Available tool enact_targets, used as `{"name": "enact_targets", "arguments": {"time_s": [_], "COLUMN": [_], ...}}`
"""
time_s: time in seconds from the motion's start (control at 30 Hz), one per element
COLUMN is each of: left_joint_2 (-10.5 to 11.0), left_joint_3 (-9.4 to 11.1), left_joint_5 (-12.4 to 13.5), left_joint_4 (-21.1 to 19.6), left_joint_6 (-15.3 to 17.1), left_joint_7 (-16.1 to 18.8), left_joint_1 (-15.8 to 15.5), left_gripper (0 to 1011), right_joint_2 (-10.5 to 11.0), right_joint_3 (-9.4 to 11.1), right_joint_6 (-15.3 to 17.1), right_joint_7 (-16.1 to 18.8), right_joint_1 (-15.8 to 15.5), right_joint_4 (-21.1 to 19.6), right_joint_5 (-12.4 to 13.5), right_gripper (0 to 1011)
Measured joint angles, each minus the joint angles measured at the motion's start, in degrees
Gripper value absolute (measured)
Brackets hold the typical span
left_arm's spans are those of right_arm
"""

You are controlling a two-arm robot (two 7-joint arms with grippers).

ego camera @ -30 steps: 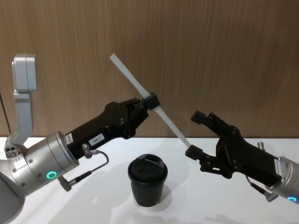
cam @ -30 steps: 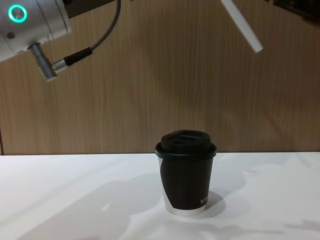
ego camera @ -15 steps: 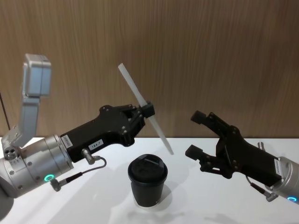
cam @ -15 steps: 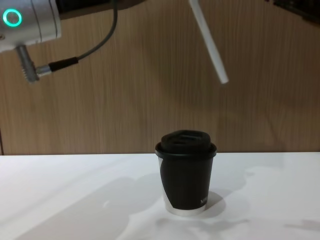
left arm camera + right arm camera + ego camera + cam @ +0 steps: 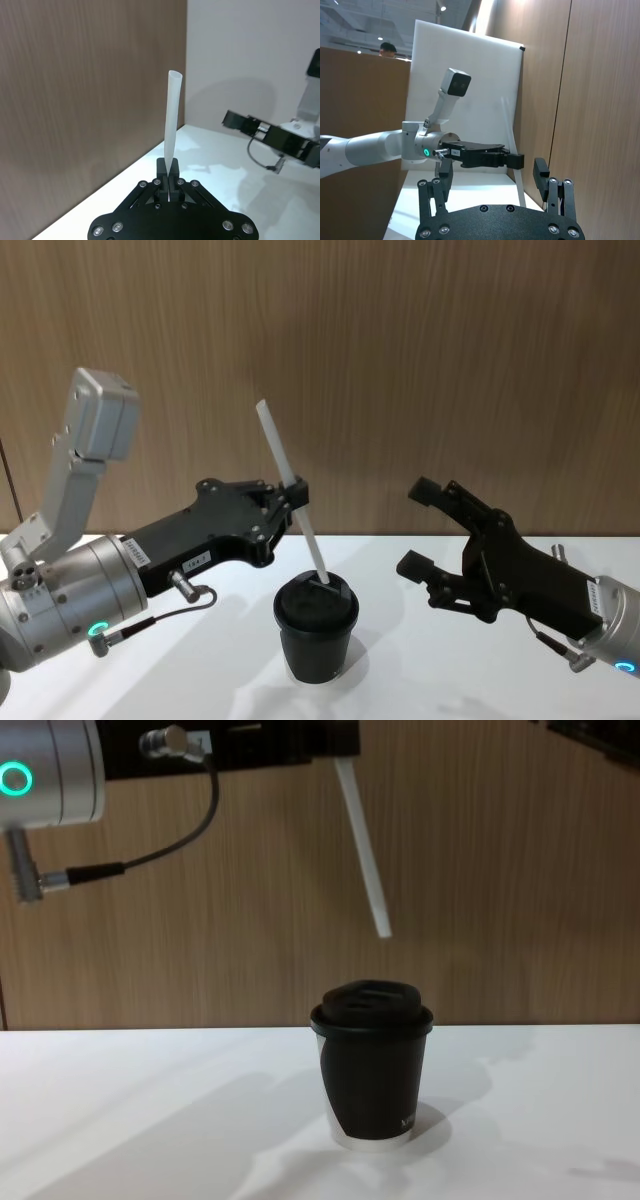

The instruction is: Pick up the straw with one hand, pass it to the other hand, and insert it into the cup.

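**Straw held above the cup, not yet in it**

The left gripper (image 5: 295, 490) reaches in from the robot's left side, at a height above the cup (image 5: 316, 640). Its fingers (image 5: 169, 176) are clenched on the straw (image 5: 276, 440) and grasp it near the middle of its length. The straw is tilted: its upper end leans toward the robot's left and its lower end points down toward the cup.

In the chest view the lower end of the straw (image 5: 364, 850) hangs in the air over the lid (image 5: 372, 1003). A clear gap is between them, so the straw does not touch the cup. In the head view the same end appears just over the top of the lid.

The cup stands upright on the white bench (image 5: 440, 670), in the middle in front of the robot, between the two arms. Its black domed lid is on.

The right gripper (image 5: 420, 527) hovers to the right of the cup, above the bench and apart from the straw. Its fingers (image 5: 541, 176) are spread wide and they hold nothing. In the right wrist view the left gripper with the straw shows between these two fingers, farther off.

A brown wooden wall (image 5: 450, 360) stands behind the bench.
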Motion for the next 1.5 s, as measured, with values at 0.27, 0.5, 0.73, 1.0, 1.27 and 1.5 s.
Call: {"name": "enact_targets", "arguments": {"time_s": [0.27, 0.5, 0.73, 1.0, 1.27, 1.5], "left_joint_2": [0.8, 1.0, 0.9, 0.9, 1.0, 1.0], "left_joint_3": [0.2, 0.4, 0.8, 1.3, 1.6, 1.8], "left_joint_5": [1.3, 2.0, 2.3, 2.4, 2.3, 2.1], "left_joint_4": [-0.3, 0.1, 0.9, 1.7, 2.2, 2.6], "left_joint_6": [1.6, 2.4, 3.0, 3.2, 3.4, 3.5], "left_joint_7": [2.7, 3.8, 4.0, 3.9, 3.9, 3.8], "left_joint_1": [0.3, 0.3, -0.2, -0.8, -1.2, -1.6], "left_gripper": [12, 12, 12, 12, 13, 13], "right_joint_2": [0.0, 0.0, 0.0, 0.0, 0.0, 0.0], "right_joint_3": [0.0, 0.0, 0.0, 0.0, 0.0, 0.0], "right_joint_6": [0.0, 0.0, 0.0, 0.0, 0.0, 0.0], "right_joint_7": [0.0, 0.0, 0.0, 0.0, 0.0, 0.0], "right_joint_1": [0.0, 0.0, 0.0, 0.0, 0.0, 0.0], "right_joint_4": [0.0, 0.0, 0.0, 0.0, 0.0, 0.0], "right_joint_5": [0.0, 0.0, 0.0, 0.0, 0.0, 0.0], "right_gripper": [1001, 1001, 1001, 1001, 1001, 1001]}}
